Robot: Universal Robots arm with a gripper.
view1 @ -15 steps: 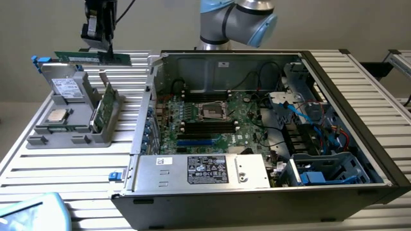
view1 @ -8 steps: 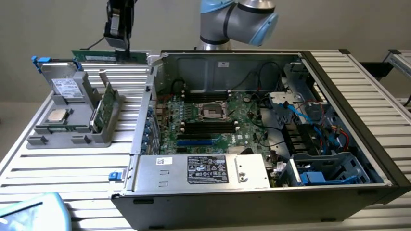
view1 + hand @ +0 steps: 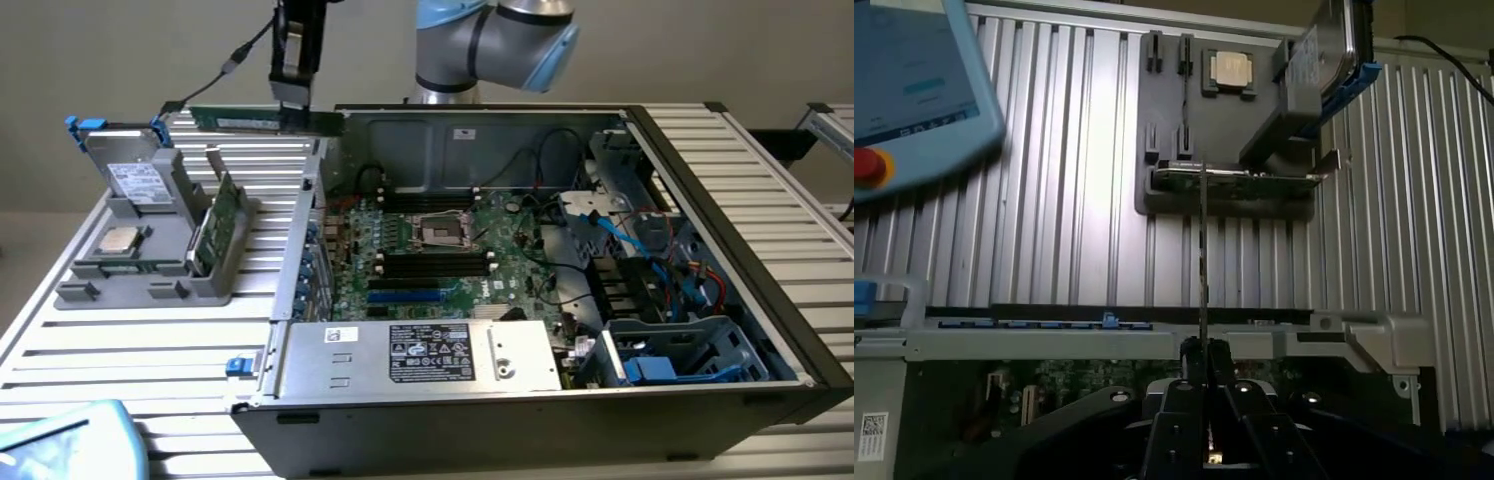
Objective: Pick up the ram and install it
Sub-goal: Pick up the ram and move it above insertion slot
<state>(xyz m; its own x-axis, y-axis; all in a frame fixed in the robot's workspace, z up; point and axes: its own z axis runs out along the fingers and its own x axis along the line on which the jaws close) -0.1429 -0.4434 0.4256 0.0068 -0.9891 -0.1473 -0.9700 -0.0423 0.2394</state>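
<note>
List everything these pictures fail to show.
- Ram: the wrist view catches it edge-on, so its chips and label are hidden.
- Pincer: the exterior view's top edge cuts off its upper part.
- Slots: exterior view, too small to tell how the latches stand.
- Label on the silver box: exterior view, print too small to read.

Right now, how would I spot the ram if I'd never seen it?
Find the big open computer case; above its back corner on the exterior view's left hangs the black claw. The ram is the long, thin green stick pinched in it, up in the air. The other green card is taller and stands in the grey holder.
</note>
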